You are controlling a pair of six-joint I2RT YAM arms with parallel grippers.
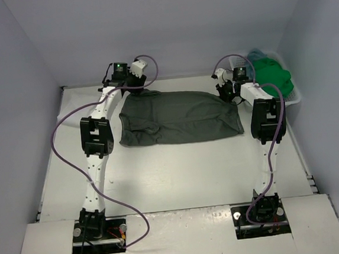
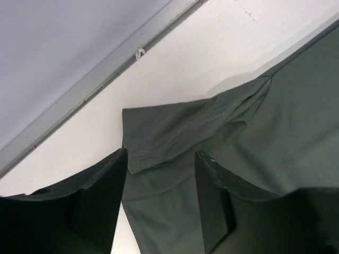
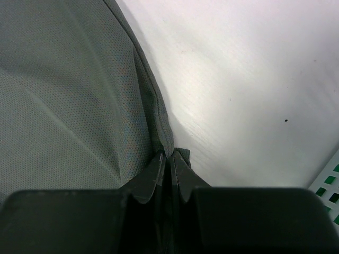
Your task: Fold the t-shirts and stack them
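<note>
Pinching the grey shirt's (image 1: 177,117) edge between pressed tips, my right claw (image 3: 170,157) has the cloth spreading away to its left, while I see my left claw (image 2: 161,156) spread, a sleeve (image 2: 180,132) flat on the counter (image 2: 175,69) just ahead.

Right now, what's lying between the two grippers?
The grey shirt, spread on the table, fills the stretch from the left gripper to the right gripper. The top view shows it.
</note>
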